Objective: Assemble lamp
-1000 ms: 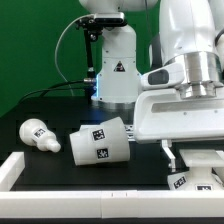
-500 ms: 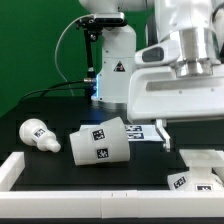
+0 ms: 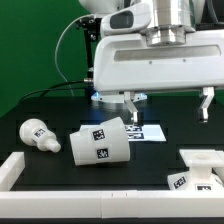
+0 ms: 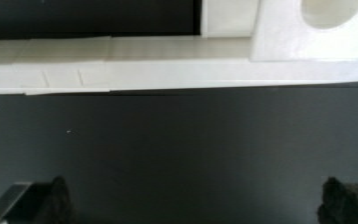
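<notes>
One pincer (image 3: 168, 106), spread wide, has lifted higher.

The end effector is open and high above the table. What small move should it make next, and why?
Probably travel toward the exterior view's left, over the bulb. The end effector hangs open and empty, the bulb lies loose beside the shade, and the base has no bulb yet.

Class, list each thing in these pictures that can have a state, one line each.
gripper: open, empty, above the table.
bulb: lying on its side, loose.
shade: lying on its side, loose.
base: on the table, nothing fitted, partly out of frame.
marker board: flat on the table.
</notes>
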Robot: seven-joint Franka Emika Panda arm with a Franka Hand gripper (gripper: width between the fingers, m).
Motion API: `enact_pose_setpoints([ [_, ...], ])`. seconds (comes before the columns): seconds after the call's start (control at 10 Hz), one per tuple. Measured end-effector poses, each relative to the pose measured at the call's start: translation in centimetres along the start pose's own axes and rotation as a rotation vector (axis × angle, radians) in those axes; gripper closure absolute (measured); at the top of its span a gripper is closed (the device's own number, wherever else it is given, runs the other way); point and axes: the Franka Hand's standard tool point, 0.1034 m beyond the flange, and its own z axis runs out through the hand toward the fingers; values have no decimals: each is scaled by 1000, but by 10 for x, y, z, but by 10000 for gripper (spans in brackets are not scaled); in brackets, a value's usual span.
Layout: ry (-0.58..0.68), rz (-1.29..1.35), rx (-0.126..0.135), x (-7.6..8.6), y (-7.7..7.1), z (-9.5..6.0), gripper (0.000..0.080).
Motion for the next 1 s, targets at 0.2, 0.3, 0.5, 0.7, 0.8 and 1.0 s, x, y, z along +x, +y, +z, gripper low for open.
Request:
enact_pose_setpoints([
  [0.2,0,1,-1,0,1,0,101],
  [0.3,0,-6,-1,0,1,0,101],
  [0.5,-47,-87,-6,-12,23,-6,101],
  [0.7,-71,-259,-22,-31,51,-10,101],
  [0.8,-54,-323,-34,-35,63,-10,101],
  [1.0,-32,-390,-51,-39,78,-10,101],
])
